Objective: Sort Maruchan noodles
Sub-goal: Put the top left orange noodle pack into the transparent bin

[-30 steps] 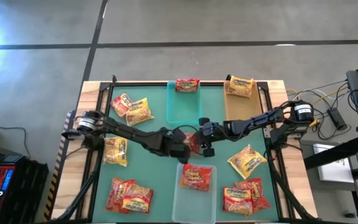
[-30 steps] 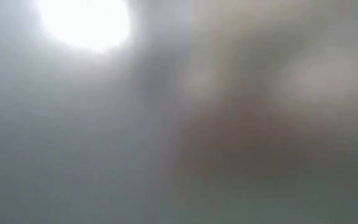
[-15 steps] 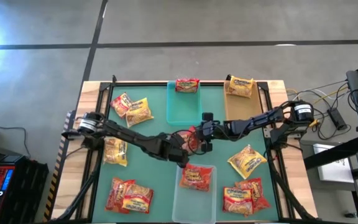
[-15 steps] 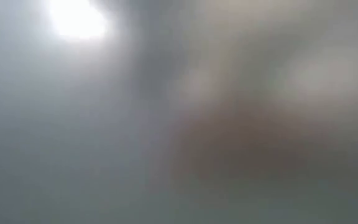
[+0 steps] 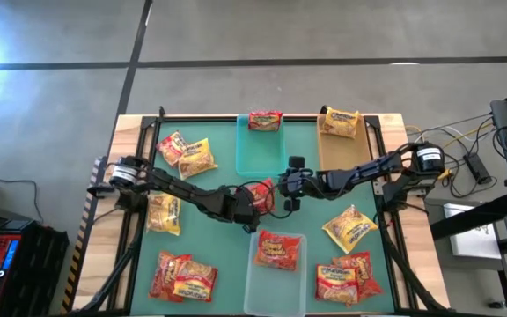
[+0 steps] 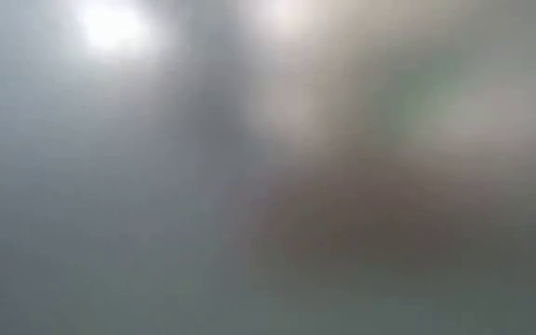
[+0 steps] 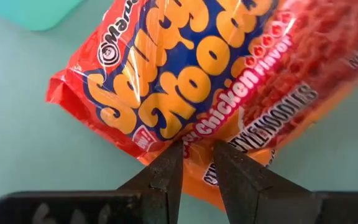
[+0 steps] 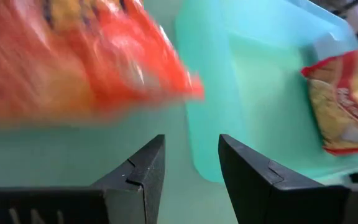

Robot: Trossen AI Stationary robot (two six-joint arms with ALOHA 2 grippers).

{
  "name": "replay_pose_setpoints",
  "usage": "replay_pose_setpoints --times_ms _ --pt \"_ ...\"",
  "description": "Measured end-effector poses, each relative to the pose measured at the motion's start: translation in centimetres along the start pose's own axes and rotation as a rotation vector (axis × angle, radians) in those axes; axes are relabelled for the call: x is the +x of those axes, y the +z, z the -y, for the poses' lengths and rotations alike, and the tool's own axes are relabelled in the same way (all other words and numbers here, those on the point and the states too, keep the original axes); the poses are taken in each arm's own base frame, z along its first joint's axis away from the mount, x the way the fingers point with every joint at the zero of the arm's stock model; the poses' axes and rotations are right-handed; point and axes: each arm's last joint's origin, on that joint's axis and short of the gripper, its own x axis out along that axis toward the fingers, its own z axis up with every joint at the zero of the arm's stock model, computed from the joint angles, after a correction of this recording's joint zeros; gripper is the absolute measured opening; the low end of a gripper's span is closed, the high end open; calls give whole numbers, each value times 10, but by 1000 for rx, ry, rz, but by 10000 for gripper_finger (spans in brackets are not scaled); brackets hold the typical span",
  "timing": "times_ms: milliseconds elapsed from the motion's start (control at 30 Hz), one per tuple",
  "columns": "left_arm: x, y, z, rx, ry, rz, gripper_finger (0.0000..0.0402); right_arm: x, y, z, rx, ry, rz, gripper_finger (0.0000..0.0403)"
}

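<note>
sorting barely begun: three packets binned, roughly ten loose on counter (image 5: 227, 163). left end effector (image 5: 255, 201) pinching red-orange packet (image 5: 260, 195) at centre. right end effector (image 5: 289, 188) at 3 o'clock, spread, empty.

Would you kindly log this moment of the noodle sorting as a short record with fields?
left tool: at table centre, fingers pinching the edge of a red-orange packet
right tool: beside that packet, fingers apart, holding nothing
teal bin: one packet at its far end
tan bin: one yellow packet at its far end
clear bin: one red-orange packet
loose packets: several on both sides of the table
low view: shows nothing usable
</note>
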Motion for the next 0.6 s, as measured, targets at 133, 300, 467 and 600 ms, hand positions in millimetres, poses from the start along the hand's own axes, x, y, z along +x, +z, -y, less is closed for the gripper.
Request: replay_pose_setpoints --times_ms 133,300,467,600 --pt "6 1 -9 6 21 -7 75 0 0 0 44 -1 -1 139" --pt "12 -1 -13 1 21 -5 75 -8 0 4 195 138 1 139" --pt "13 -1 -12 20 21 5 75 -21 4 23 405 482 72 139" --pt "13 0 -11 45 15 20 75 -22 4 36 614 637 127 139"
